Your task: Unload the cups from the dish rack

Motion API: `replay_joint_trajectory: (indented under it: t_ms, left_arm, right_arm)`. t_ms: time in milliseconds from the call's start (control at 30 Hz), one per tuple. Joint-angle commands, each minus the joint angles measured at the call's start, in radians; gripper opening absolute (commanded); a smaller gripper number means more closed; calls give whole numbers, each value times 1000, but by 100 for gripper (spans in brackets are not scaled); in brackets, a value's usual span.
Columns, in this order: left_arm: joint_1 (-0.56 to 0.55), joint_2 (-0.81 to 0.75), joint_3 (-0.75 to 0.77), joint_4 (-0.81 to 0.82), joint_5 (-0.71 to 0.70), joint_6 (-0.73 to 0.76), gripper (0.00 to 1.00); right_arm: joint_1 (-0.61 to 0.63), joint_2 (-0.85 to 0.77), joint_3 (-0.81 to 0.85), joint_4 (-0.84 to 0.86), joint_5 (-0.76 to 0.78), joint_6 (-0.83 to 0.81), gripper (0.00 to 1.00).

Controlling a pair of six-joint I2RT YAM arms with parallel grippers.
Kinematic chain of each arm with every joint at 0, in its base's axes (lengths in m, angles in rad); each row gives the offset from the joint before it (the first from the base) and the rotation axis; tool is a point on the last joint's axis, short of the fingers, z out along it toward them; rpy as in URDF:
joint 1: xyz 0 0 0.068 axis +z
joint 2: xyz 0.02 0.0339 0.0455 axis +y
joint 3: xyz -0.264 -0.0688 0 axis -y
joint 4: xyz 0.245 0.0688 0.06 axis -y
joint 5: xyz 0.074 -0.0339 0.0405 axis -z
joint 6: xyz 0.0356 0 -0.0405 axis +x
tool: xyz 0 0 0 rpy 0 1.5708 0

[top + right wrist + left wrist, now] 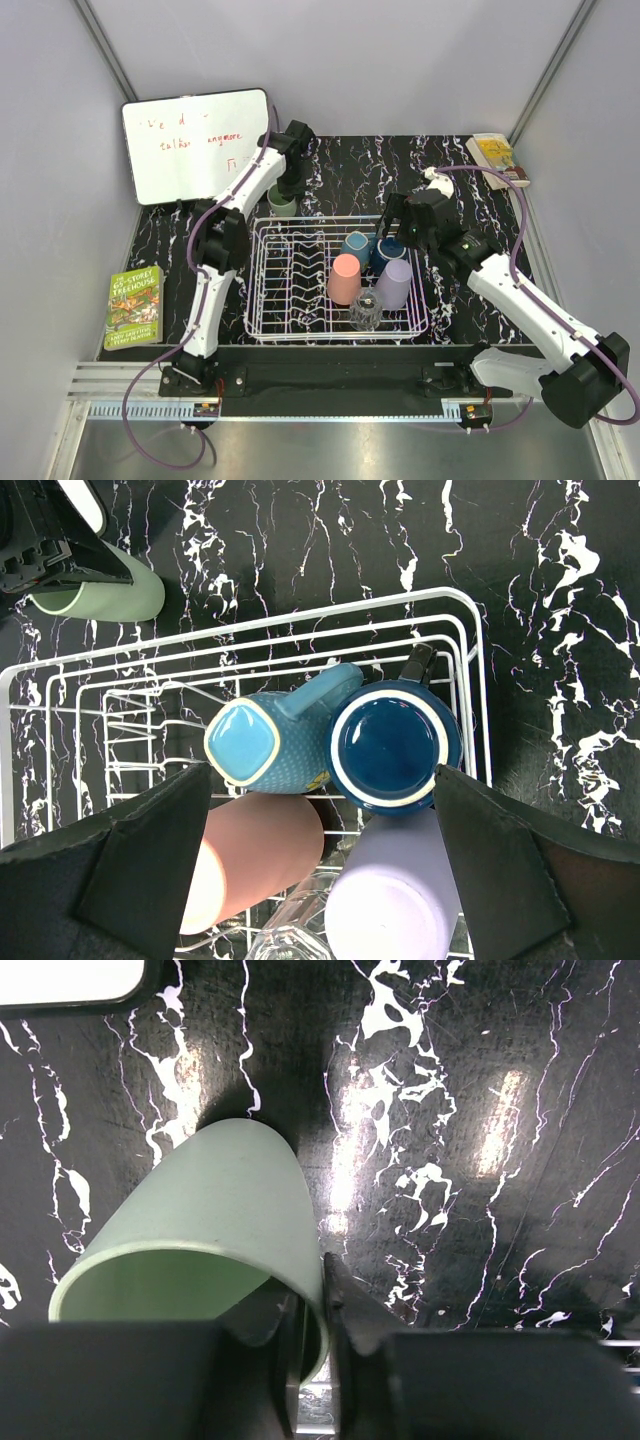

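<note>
Behind the white wire dish rack (285,280), left gripper (322,1300) pinches the rim of the pale green handleless tumbler (210,1220). Right gripper (322,775) hovers over the rack, fully spread, empty.

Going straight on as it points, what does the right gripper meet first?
Likely the teal cup or the dark blue cup in the dish rack; both lie between the open fingers of the right gripper.

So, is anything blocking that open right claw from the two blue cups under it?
Nothing visible. The right gripper hangs open directly over the teal cup and dark blue cup, only air between. The pink cup and lavender cup lie beside them, not on top.
</note>
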Motion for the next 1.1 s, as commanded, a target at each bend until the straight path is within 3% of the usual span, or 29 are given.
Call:
replay_joint_trajectory:
  t_ms: [0,133,267,533,733,900,1067]
  left_arm:
    - [7,-32,51,13,15,9,19]
    - [4,-53,45,13,7,7,21]
    - [-8,-70,36,13,-11,12,30]
    - [-50,-196,-1,103,-178,21,68]
    - [-96,-343,-53,227,-319,59,72]
    - [-192,-568,-300,473,-419,145,77]
    - [-266,-708,-453,481,-460,125,77]
  right_arm:
    - [0,-1,42,13,32,3,100]
    - [0,5,37,16,30,6,100]
    - [0,11,34,22,21,10,100]
    - [0,16,31,28,12,4,100]
    - [0,-6,33,27,44,-19,100]
    - [0,-15,16,19,30,-36,100]
    - [1,-58,-47,-19,-1,-33,100]
